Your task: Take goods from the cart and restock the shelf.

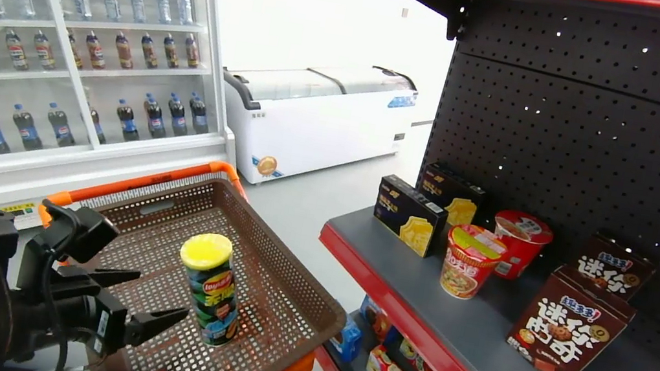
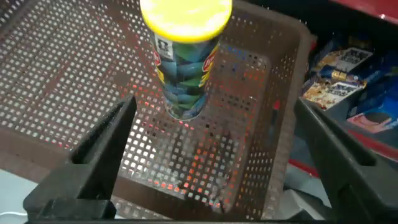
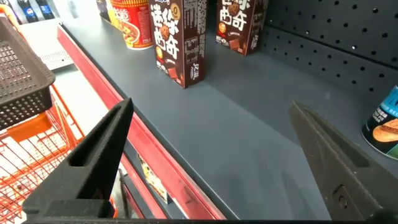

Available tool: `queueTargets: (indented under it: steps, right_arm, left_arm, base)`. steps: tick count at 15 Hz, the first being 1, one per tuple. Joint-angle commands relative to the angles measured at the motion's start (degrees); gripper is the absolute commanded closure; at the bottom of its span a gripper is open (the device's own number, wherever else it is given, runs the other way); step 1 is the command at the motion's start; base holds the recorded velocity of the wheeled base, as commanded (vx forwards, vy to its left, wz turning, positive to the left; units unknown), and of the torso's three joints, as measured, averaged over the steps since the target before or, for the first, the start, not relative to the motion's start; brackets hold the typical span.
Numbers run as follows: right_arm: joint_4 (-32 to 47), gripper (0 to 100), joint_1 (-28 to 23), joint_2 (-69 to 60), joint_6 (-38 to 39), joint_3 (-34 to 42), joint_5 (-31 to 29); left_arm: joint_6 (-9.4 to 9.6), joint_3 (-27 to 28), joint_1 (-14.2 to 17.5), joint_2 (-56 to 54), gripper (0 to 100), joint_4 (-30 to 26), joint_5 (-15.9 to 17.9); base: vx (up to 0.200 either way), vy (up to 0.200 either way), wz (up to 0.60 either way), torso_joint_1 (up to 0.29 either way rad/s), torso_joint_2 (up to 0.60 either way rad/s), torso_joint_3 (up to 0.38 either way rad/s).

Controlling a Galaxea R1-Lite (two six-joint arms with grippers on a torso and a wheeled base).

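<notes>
Now, head view: the can [image 1: 210, 289] stands in the cart basket [image 1: 291, 311], at three o'clock from the left gripper [image 1: 159, 296] — wide open. Left wrist: can ahead, untouched. Right wrist: right gripper [image 3: 211, 106], wide, over the shelf [image 3: 249, 143]. A finger bump could tip the tall can.

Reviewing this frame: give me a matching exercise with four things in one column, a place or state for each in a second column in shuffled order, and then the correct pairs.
Things
1. chip can
2. left gripper
3. front noodle cup
4. front brown box

Places or states
A. upright on the shelf, farthest right of these four
B. open, held over the cart basket
C. standing upright in the cart basket
D. on the shelf, right next to the black boxes

Pairs: 1-C, 2-B, 3-D, 4-A
</notes>
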State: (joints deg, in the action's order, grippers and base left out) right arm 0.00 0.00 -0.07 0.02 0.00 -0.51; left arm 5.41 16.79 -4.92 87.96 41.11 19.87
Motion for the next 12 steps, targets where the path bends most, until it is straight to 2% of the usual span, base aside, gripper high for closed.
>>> queueTargets:
  steps: [1,6,9,11,12]
  right_arm:
    - [0.00,0,0.00,0.07,-0.02,0.00,-0.02]
    - [0.00,0,0.00,0.07,-0.02,0.00,-0.02]
    - [0.00,0,0.00,0.07,-0.02,0.00,-0.02]
    - [0.00,0,0.00,0.07,-0.02,0.00,-0.02]
    - [0.00,0,0.00,0.07,-0.02,0.00,-0.02]
  left_arm:
    - [0.04,1.76,-0.79,6.97,0,1.34,-0.01]
    - [0.12,3.08,-1.40,18.66,0,10.92,-0.01]
    - [0.30,3.60,-2.02,22.70,0,13.12,-0.01]
    - [2.23,5.10,-2.28,25.78,0,13.56,-0.18]
    - [3.82,5.45,-2.37,27.01,0,14.70,-0.18]
  base:
    - [0.000,0.000,0.00,0.000,0.00,0.000]
    - [0.000,0.000,0.00,0.000,0.00,0.000]
    - [0.000,0.000,0.00,0.000,0.00,0.000]
    - [0.000,0.000,0.00,0.000,0.00,0.000]
    - [0.000,0.000,0.00,0.000,0.00,0.000]
